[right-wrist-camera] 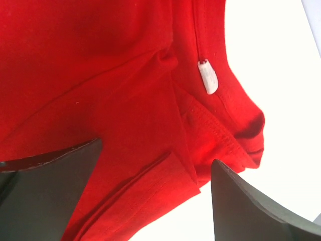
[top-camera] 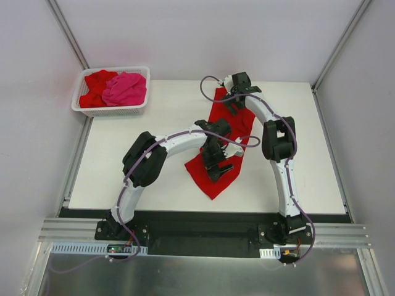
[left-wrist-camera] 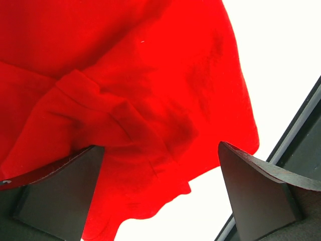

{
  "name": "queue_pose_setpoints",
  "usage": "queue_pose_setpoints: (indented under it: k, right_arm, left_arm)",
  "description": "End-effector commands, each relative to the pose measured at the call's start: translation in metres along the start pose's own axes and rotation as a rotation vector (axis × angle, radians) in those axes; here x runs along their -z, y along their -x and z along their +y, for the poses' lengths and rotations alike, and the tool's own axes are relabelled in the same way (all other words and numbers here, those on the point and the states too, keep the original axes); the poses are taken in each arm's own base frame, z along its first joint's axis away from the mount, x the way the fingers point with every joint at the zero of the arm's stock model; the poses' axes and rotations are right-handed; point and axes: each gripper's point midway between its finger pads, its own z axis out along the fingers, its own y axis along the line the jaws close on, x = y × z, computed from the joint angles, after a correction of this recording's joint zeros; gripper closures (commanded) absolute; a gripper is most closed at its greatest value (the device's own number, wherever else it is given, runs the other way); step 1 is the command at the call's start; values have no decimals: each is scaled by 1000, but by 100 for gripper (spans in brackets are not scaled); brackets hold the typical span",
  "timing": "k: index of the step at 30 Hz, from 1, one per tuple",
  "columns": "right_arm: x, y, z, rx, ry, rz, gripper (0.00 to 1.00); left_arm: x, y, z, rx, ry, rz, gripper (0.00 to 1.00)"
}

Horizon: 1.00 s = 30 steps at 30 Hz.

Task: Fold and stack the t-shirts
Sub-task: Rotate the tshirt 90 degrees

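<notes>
Item: crumpled bright red cloth t-shirt (top-camera: 213, 182). Left gripper (left-wrist-camera: 159, 146), right gripper (right-wrist-camera: 155, 153): jaws wide, empty. Risk: pinching doubled layers, bunching the fold.

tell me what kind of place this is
Probably a lab test cell, not a home: bare white panel walls on metal framing, two robot arms bolted to a rail, one white table.

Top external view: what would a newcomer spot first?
The bright red t-shirt lying crumpled and unfolded in the middle of the white table, with the left gripper open over its near end and the right gripper open over its far end. Next, the white lattice basket at the far left corner, holding a hot pink t-shirt beside a second red t-shirt.
</notes>
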Motion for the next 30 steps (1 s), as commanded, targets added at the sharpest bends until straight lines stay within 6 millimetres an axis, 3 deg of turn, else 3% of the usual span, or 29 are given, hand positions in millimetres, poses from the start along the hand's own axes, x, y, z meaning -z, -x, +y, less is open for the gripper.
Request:
queue_pose_setpoints:
  k: [1,7,11,15,18,22,24,26,27,29,30]
  right_arm:
    - [55,27,-17,-46,-19,-61,4]
    - [108,28,-32,-33,12,-56,4]
    - [140,20,-37,-44,61,-31,4]
    - [161,0,-23,-52,157,31,4]
    - [178,-24,17,-61,354,103,4]
    - [203,-56,79,-61,657,153,4]
    - [214,-63,103,-54,775,167,4]
    - [209,-75,126,15,811,189,4]
    - [205,-81,132,52,799,200,4]
    - [198,-85,151,136,793,170,4]
    - [197,-86,156,166,783,160,4]
  left_arm:
    - [0,-6,-9,-16,-20,-3,1]
    - [20,-41,-9,24,41,34,1]
    - [41,-48,-13,54,42,9,1]
    - [62,-45,-28,135,-30,-53,1]
    - [83,-37,-35,156,-77,-127,1]
    - [112,-37,-8,218,-33,-205,1]
    - [127,-47,29,267,48,-223,1]
    - [133,-58,58,281,118,-211,1]
    - [150,-65,84,302,185,-229,1]
    - [161,-73,111,333,236,-235,1]
    - [179,-78,131,338,290,-262,1]
